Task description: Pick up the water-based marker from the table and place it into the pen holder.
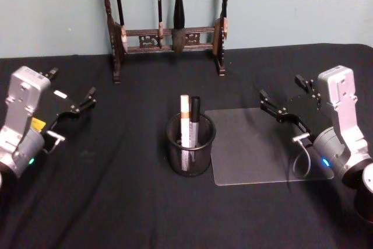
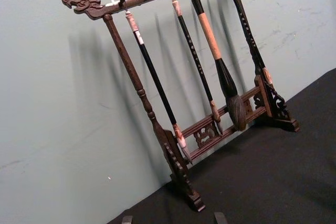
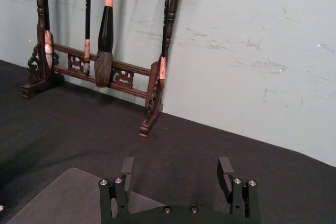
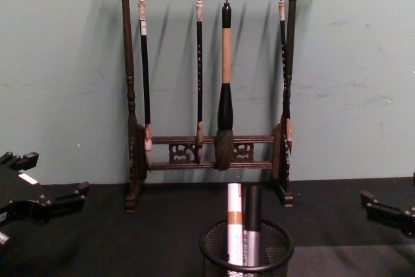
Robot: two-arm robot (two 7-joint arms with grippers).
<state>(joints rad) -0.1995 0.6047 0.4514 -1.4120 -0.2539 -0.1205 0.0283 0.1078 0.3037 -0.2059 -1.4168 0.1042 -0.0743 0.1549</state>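
The round black mesh pen holder [image 1: 190, 144] stands at the middle of the black table [image 1: 116, 202]. Two markers stand upright inside it: a white one with a brown band [image 1: 185, 119] and a black one with a grey barrel [image 1: 195, 118]. I cannot tell which is the water-based marker. In the chest view the pen holder [image 4: 246, 251] shows both markers too. My left gripper [image 1: 73, 83] hovers open at the table's left, holding nothing. At the right, my right gripper [image 1: 281, 87] is open above a clear mat, its spread fingers [image 3: 127, 165] empty.
A tall dark wooden brush rack [image 1: 169, 33] with hanging calligraphy brushes stands at the back against the green wall. A clear plastic mat [image 1: 256, 144] lies flat just right of the pen holder. The black cloth in front of the holder is bare.
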